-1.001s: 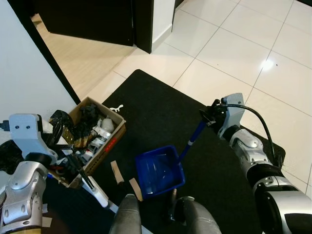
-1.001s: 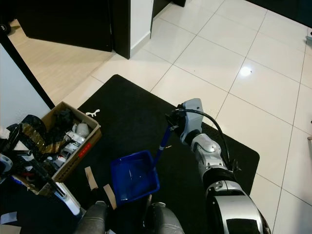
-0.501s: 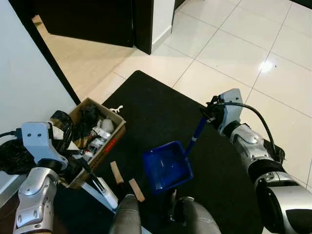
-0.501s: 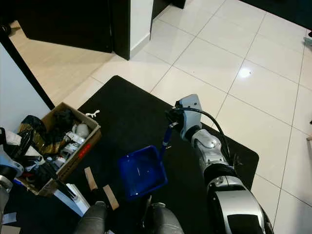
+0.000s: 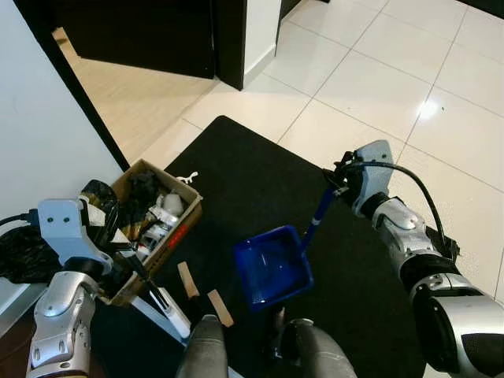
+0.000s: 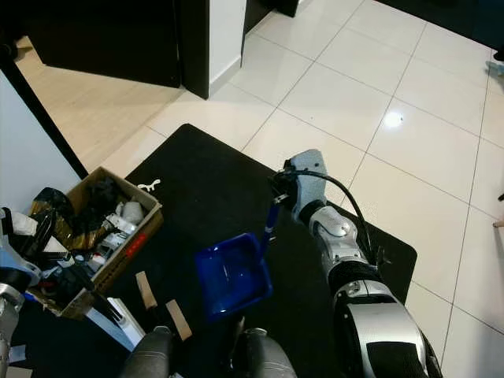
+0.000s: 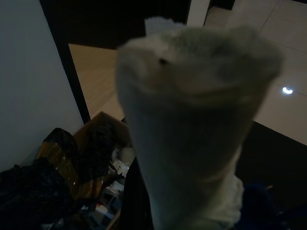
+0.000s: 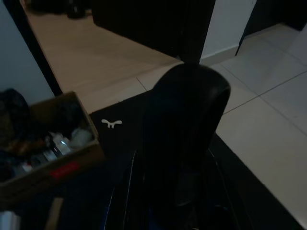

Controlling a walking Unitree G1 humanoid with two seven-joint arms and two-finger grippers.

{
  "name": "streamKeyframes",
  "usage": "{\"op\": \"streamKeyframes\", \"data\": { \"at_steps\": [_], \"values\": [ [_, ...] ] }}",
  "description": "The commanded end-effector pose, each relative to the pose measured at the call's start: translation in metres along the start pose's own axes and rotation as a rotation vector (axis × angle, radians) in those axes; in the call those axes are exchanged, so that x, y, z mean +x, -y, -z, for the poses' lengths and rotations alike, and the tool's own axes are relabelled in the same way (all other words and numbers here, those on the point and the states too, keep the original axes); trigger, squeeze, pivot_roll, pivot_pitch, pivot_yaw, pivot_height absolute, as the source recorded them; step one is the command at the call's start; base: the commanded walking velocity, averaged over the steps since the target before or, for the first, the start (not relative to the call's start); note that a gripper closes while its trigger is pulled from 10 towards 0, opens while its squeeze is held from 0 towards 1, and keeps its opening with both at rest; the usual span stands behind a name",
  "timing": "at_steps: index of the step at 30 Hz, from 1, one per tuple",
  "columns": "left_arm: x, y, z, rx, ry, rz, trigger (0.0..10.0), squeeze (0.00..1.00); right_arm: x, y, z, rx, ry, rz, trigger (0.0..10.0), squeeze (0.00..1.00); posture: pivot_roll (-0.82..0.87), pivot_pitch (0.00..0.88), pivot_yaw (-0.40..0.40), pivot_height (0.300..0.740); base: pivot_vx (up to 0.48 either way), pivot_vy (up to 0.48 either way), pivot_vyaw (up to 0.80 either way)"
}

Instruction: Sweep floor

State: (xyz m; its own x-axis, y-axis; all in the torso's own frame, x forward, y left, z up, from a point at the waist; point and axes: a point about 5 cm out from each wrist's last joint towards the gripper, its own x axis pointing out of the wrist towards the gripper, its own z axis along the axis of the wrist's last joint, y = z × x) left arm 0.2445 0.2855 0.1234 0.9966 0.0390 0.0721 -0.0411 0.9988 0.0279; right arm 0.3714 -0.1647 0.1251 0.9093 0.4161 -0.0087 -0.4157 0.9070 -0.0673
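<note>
A blue dustpan (image 5: 272, 268) hangs tilted just above the black mat (image 5: 252, 173), in front of my knees. Its blue handle (image 5: 319, 213) runs up to my right gripper (image 5: 340, 187), which is shut on it; the right wrist view shows that handle as a dark rod (image 8: 184, 120). At the lower left my left gripper (image 5: 132, 270) is shut on a white broom handle (image 5: 164, 305) that slants down to the mat. The same handle's end (image 7: 192, 120) looms large and blurred in the left wrist view. Two small wooden pieces (image 5: 187, 278) (image 5: 220, 306) lie on the mat between broom and dustpan.
An open cardboard box (image 5: 183, 228) stuffed with rubbish stands on the mat's left edge, against a white wall (image 5: 39, 118). A small white scrap (image 5: 187, 176) lies beyond the box. White tiles (image 5: 378, 87) spread to the right, a wood floor (image 5: 134, 87) and dark doorway behind.
The dustpan has moved a little right and away from the wooden pieces. My left arm has drawn the broom handle a little in and down, then held still.
</note>
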Motion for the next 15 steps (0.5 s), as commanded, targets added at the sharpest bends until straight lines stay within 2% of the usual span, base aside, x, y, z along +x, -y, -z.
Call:
{"op": "streamKeyframes", "data": {
  "at_steps": [1,6,11,15],
  "values": [
    [-0.004,0.003,0.009,-0.011,-0.021,0.001,10.0,0.0,0.0,0.002,-0.001,0.031,0.012,0.013,10.0,0.0,0.36,0.232,-0.108,0.74,0.0,0.0,0.0],
    [-0.002,0.006,0.008,-0.013,-0.017,0.006,10.0,0.0,0.002,-0.001,-0.002,0.024,0.022,-0.003,10.0,0.0,0.36,0.233,-0.106,0.74,0.0,0.0,0.0],
    [-0.001,0.01,0.01,-0.021,-0.018,0.016,10.0,0.0,0.0,-0.008,0.006,-0.035,-0.018,-0.036,10.0,0.0,0.36,0.235,-0.107,0.74,0.0,0.0,0.0],
    [0.0,0.011,0.01,-0.022,-0.018,0.016,10.0,0.0,-0.001,-0.011,0.01,-0.022,-0.032,-0.04,10.0,0.0,0.36,0.236,-0.106,0.74,0.0,0.0,0.0]
  ]
}}
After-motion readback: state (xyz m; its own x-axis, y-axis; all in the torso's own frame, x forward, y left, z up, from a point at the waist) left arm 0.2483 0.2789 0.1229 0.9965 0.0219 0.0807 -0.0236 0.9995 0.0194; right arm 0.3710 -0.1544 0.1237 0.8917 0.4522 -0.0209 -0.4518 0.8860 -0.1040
